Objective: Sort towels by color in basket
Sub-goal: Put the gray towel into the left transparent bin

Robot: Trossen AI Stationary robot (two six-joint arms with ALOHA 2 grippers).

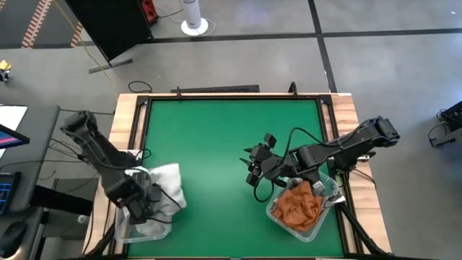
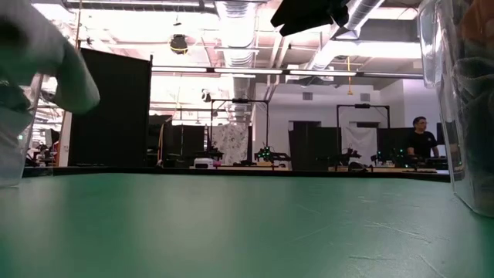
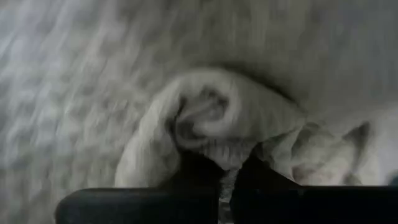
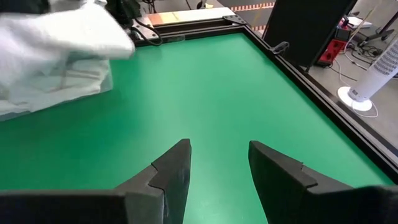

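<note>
The green table (image 1: 216, 144) lies bare across its whole middle and far half, so a gripper could pass freely there. At the near left a clear bin (image 1: 137, 230) heaped with a white towel (image 1: 167, 184) blocks the corner, with the left gripper (image 1: 144, 206) pressed shut into the cloth. At the near right another clear bin (image 1: 326, 213) holding a rust orange towel (image 1: 297, 206) stands in the way, and the right gripper (image 1: 254, 167) hovers open just left of it.

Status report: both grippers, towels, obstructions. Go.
Left gripper shut on white cloth towel at its clear bin. Right gripper open, empty. Rust orange towel binned. Obstructions: the two bins, near left and near right.
</note>
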